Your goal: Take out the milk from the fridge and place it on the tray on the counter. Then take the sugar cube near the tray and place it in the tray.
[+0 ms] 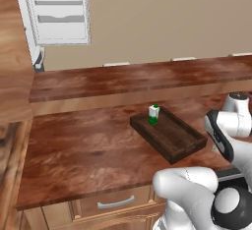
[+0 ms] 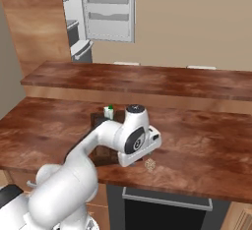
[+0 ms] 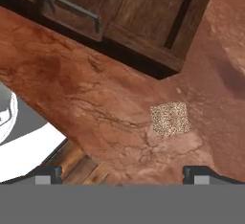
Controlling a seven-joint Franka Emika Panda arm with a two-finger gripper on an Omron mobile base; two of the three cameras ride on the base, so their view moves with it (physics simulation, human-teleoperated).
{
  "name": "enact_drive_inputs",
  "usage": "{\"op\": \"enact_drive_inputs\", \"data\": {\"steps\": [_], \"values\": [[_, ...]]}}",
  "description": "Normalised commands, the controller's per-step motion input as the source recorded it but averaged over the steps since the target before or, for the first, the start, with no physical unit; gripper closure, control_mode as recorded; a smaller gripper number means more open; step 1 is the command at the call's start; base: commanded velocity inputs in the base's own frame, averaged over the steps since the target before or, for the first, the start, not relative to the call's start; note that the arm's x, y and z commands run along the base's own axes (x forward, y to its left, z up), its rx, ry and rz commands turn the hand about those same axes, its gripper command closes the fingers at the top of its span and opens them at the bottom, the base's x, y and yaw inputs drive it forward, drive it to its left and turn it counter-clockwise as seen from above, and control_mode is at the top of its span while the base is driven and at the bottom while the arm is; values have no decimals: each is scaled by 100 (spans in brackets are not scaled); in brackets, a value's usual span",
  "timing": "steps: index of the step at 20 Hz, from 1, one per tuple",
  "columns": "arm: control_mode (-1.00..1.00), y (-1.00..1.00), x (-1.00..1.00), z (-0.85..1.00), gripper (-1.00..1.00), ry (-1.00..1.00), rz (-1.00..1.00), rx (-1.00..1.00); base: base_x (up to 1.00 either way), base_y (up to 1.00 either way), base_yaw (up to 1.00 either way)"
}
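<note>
one item down, one to go: the small white milk carton with the green gabled top [image 1: 154, 114] stands upright at the far end of the shallow dark-brown wooden tray [image 1: 184, 146] on the glossy reddish-brown wood-grain counter [image 1: 83, 150].
the two-finger gripper [image 3: 122, 174] hangs above the tiny pale speckled sugar cube [image 3: 170, 118], which lies on the counter just beside the tray, near the front edge; the jaws are spread as wide as they go and hold nothing. in the hand view the cube sits off toward one fingertip, not midway, so i judge a straight descent could land a finger on it or nudge it aside, and a small cube near the counter edge might skid off or slip out of a closing pinch.
</note>
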Motion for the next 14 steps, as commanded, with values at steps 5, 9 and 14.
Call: {"op": "enact_drive_inputs", "data": {"steps": [5, 9, 14], "values": [[-100, -9, 13, -34, -100, 0, 0, 1, 0, 0, 0], [-100, -16, 18, -31, -100, 0, 0, 0, 0, 0, 0], [-100, -2, 28, -16, -100, 0, 0, 0, 0, 0, 0]]}}
